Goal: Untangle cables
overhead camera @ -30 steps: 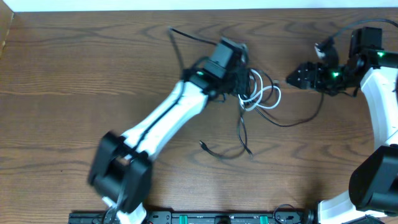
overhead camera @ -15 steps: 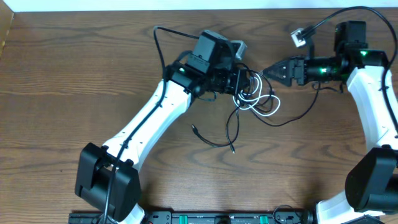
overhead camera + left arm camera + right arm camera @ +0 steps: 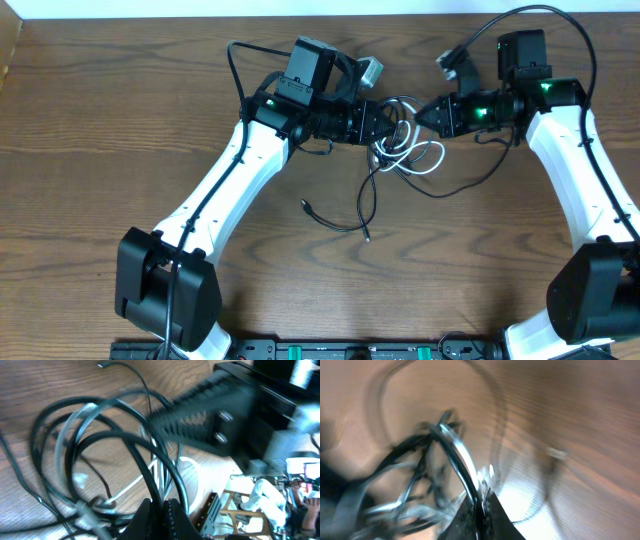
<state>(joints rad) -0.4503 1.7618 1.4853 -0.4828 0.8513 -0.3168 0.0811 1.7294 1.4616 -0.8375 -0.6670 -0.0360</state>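
Above the table (image 3: pixel 100 150), the short cable (image 3: pixel 425 163) hangs between my left gripper (image 3: pixel 385 122) and my right gripper (image 3: pixel 422 113). The long cable (image 3: pixel 362 195) trails toward the near edge.

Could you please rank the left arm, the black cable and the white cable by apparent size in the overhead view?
1. left arm
2. black cable, thin but widely spread
3. white cable, a small coil

Above a dark wood-grain table (image 3: pixel 100 150), my left gripper holds the black cable (image 3: pixel 338 227), its loose tail curving outward (small plugs dangling), near the white cable (image 3: pixel 420 167) loops.
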